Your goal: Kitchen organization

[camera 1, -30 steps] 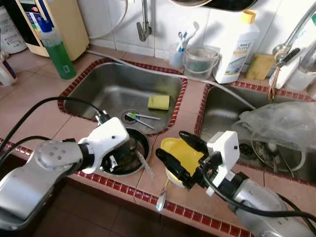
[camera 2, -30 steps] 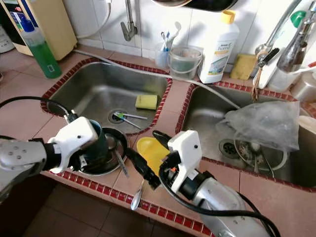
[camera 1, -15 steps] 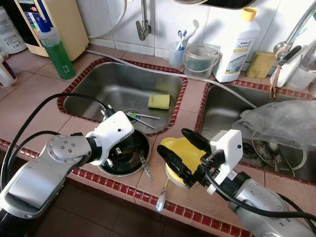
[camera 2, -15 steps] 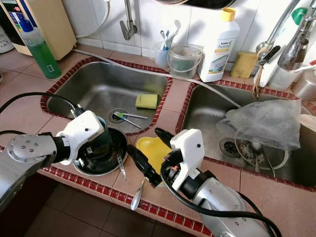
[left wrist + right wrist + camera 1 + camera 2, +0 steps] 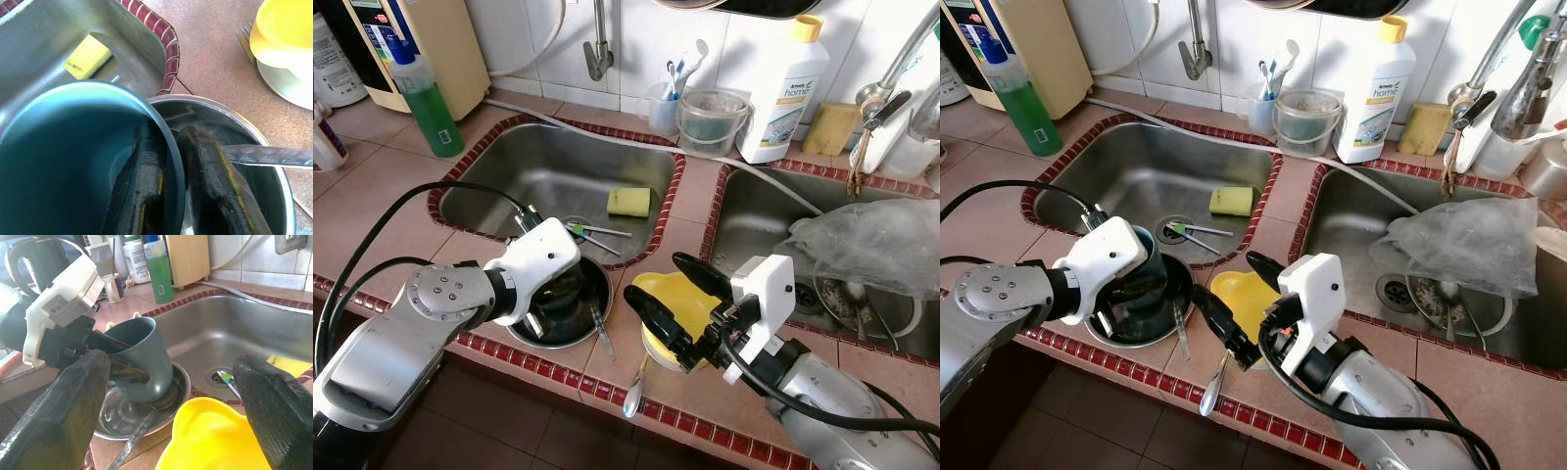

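A teal cup (image 5: 142,357) stands tilted in a steel bowl (image 5: 592,294) on the counter in front of the left sink. My left gripper (image 5: 171,186) is shut on the cup's rim, with one finger (image 5: 142,191) inside and the other outside. To the right, a yellow bowl (image 5: 680,299) rests on a pale plate (image 5: 288,83). My right gripper (image 5: 654,277) is open, its two fingers on either side of the yellow bowl and apart from it.
A spoon (image 5: 599,328) leans out of the steel bowl and a spoon (image 5: 634,392) lies at the counter edge. The left sink (image 5: 509,186) holds a yellow sponge (image 5: 627,202) and a toothbrush. A plastic bag (image 5: 871,245) covers the right sink. Bottles (image 5: 426,98) stand along the back.
My left gripper has shifted slightly toward the sink with the teal cup, still over the steel bowl. The right gripper has barely moved.
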{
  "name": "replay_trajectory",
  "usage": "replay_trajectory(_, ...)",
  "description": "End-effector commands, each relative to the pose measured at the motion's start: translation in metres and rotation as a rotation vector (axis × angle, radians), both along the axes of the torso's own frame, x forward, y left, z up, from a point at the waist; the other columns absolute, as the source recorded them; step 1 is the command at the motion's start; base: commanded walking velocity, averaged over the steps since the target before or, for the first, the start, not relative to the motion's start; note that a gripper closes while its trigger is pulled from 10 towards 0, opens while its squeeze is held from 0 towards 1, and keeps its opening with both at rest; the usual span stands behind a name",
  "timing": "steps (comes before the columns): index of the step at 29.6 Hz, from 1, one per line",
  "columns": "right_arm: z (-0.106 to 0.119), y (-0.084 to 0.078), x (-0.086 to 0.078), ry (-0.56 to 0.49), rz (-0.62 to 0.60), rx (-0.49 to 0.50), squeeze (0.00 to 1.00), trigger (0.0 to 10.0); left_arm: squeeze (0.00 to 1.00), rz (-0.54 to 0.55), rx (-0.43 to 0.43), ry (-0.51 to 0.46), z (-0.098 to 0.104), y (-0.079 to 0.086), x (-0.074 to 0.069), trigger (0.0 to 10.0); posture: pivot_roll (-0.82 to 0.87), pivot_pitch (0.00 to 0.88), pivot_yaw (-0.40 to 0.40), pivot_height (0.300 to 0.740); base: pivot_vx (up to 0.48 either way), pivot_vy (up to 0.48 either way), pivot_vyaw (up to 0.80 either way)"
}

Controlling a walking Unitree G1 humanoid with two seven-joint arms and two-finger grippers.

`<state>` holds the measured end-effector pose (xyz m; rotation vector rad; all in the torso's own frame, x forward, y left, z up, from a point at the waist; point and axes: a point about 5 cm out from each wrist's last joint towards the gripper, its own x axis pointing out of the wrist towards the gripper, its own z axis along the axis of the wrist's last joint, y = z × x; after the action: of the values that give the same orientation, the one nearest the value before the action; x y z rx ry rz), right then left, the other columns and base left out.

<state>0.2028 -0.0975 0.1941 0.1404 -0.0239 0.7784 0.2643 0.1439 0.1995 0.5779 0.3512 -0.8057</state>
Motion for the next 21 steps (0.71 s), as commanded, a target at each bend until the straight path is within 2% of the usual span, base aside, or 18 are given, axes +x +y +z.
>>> replay_trajectory(1, 0.004, -0.001, 0.001, -0.018, 0.002, 0.007, 0.00, 10.0, 0.00, 0.009, 0.005, -0.016, 0.005, 0.003, 0.002, 0.0, -0.07, 0.106, 0.045, 0.740, 0.000, 0.000, 0.00)
replay_trajectory(13, 0.007, -0.001, 0.009, -0.037, 0.003, 0.015, 0.00, 10.0, 0.00, 0.011, -0.003, -0.045, 0.022, 0.011, 0.007, 0.0, -0.05, 0.085, 0.035, 0.740, 0.000, 0.000, 0.00)
replay_trajectory(16, 0.008, -0.001, 0.011, -0.042, 0.004, 0.018, 0.00, 10.0, 0.00, 0.017, -0.050, -0.045, 0.031, 0.013, 0.007, 0.0, -0.06, 0.077, 0.033, 0.740, 0.000, 0.000, 0.00)
replay_trajectory(19, 0.011, -0.001, 0.014, -0.052, -0.001, 0.026, 0.00, 10.0, 0.00, 0.037, -0.167, -0.050, 0.047, 0.015, 0.009, 0.0, -0.05, 0.071, 0.028, 0.740, 0.000, 0.000, 0.00)
replay_trajectory(20, 0.012, -0.002, 0.016, -0.059, -0.006, 0.032, 0.00, 10.0, 0.00, 0.071, -0.208, -0.083, 0.051, 0.017, 0.013, 0.0, -0.05, 0.066, 0.021, 0.740, 0.000, 0.000, 0.00)
replay_trajectory(21, 0.012, -0.002, 0.016, -0.059, -0.006, 0.032, 0.00, 10.0, 0.00, 0.071, -0.208, -0.083, 0.051, 0.017, 0.013, 0.0, -0.05, 0.066, 0.021, 0.740, 0.000, 0.000, 0.00)
